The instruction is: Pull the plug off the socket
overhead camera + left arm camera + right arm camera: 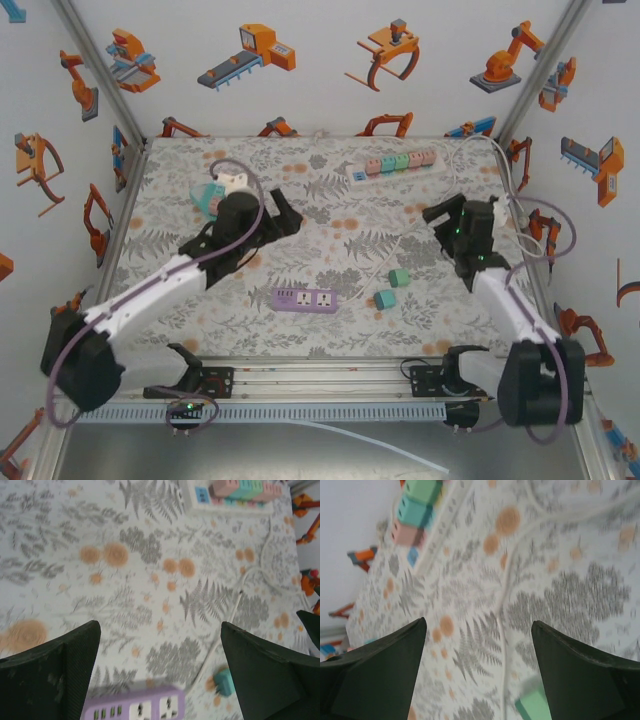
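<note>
Row of plugs [398,160] in the white strip [357,175], upper right of centre, with both arms short of it.
Top view: the white strip runs left-right; the right gripper [438,214] hangs just below its right end, seemingly nearer than the left gripper [285,214]; a purple strip [305,299] lies lower centre. Left wrist: jaws wide, plugs [240,490] at top right, cable [235,615] between. Right wrist: jaws wide, plugs [415,505] at upper left — only cable [506,590] intervening.

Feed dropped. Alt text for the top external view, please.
A white power strip holding a row of pastel plugs lies untouched at the far edge of the floral table. Both open claws hover mid-table, left claw and right claw, with a purple power strip and two loose greenish plugs nearer the bases.
</note>
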Robot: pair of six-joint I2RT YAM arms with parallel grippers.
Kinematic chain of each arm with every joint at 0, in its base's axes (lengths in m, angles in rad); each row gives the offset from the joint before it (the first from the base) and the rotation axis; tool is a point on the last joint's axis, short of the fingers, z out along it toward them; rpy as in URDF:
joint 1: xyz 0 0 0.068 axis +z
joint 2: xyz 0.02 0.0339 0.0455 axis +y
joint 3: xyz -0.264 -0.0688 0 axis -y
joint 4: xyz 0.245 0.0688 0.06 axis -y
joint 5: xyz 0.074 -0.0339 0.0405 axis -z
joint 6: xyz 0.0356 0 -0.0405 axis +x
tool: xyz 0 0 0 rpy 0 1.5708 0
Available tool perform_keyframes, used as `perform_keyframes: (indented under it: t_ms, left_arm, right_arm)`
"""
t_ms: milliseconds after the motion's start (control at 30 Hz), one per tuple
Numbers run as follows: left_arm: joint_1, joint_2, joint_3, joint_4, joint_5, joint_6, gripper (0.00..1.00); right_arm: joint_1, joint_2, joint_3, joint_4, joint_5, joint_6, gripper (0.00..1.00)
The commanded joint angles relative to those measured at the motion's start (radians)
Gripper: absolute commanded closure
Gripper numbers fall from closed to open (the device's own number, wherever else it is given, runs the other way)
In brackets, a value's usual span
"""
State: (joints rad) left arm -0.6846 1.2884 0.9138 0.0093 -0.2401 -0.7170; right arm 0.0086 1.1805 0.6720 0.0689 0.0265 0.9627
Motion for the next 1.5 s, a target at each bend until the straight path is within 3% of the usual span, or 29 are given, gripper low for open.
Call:
perform_keyframes:
  t_ms: [0, 200, 333, 433, 667, 867, 1033, 1100, 1233, 1333, 1467]
  left_arm:
    - [0.016, 0.200, 0.160, 0.075, 0.004, -0.015, 0.03]
    - [0.031, 0.593, 0.518, 0.149, 0.056, -0.041, 0.00]
    - [0.049, 0.799, 0.697, 0.171, 0.053, -0.050, 0.05]
    - [0.074, 0.940, 0.824, 0.181, 0.120, -0.080, 0.08]
    - [0.102, 1.171, 1.061, 0.170, 0.236, -0.129, 0.15]
    - [0.102, 1.337, 1.276, 0.059, 0.284, -0.212, 0.26]
    - [0.105, 1.436, 1.412, -0.057, 0.291, -0.245, 0.38]
    - [0.105, 1.437, 1.400, -0.048, 0.329, -0.249, 0.44]
    - [0.113, 1.369, 1.270, 0.048, 0.436, -0.244, 0.44]
    - [0.123, 1.301, 1.144, 0.121, 0.456, -0.259, 0.46]
    - [0.131, 1.295, 1.126, 0.062, 0.460, -0.246, 0.48]
  right_arm:
    - [-0.097, 0.206, 0.154, 0.077, -0.099, -0.047, 0.25]
    - [-0.212, 0.630, 0.503, 0.146, -0.267, -0.036, 0.35]
    - [-0.224, 0.864, 0.741, 0.139, -0.298, -0.071, 0.38]
    - [-0.225, 1.020, 0.893, 0.137, -0.330, -0.085, 0.42]
    - [-0.225, 1.238, 1.129, 0.089, -0.334, -0.125, 0.47]
    - [-0.222, 1.317, 1.211, 0.101, -0.445, -0.119, 0.56]
    - [-0.217, 1.320, 1.243, -0.015, -0.448, -0.170, 0.59]
    - [-0.210, 1.310, 1.241, -0.039, -0.444, -0.187, 0.60]
    - [-0.189, 1.284, 1.212, -0.058, -0.424, -0.216, 0.60]
    - [-0.177, 1.260, 1.171, -0.057, -0.401, -0.208, 0.61]
    - [-0.152, 1.224, 1.115, -0.049, -0.402, -0.210, 0.62]
